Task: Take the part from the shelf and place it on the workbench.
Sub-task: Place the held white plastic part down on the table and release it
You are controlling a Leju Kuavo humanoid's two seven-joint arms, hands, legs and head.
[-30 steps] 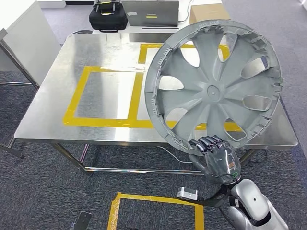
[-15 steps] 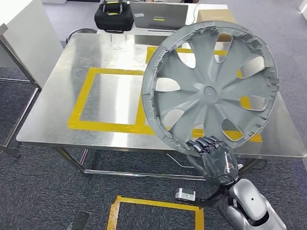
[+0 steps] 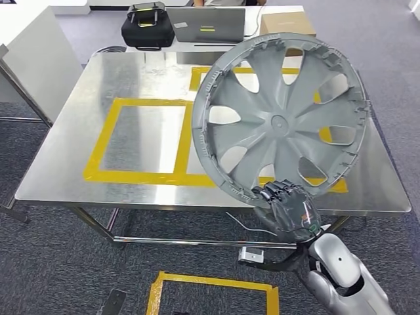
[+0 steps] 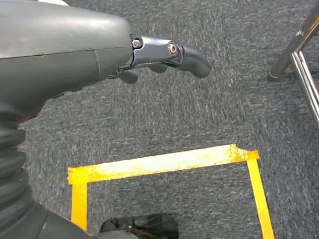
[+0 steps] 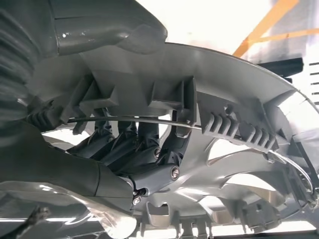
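Observation:
The part is a large grey wheel cover (image 3: 279,118) with spokes and oval cut-outs. My right hand (image 3: 289,211) grips its lower rim and holds it tilted, raised above the right half of the steel workbench (image 3: 74,138). Up close in the right wrist view, the dark fingers (image 5: 143,149) wrap the ribbed inner rim of the wheel cover (image 5: 226,119). My left hand (image 4: 112,55) hangs low over the carpet, fingers stretched out and holding nothing.
Yellow tape marks rectangles on the workbench (image 3: 138,134). A black bag (image 3: 147,25), a laptop (image 3: 208,25) and a cardboard box (image 3: 286,23) sit behind it. A white panel (image 3: 37,56) leans at the left. A yellow tape square (image 3: 212,295) marks the carpet.
The view has shifted and the workbench looks closer. The wheel cover in my right hand sits slightly further left in the picture; the grip is unchanged.

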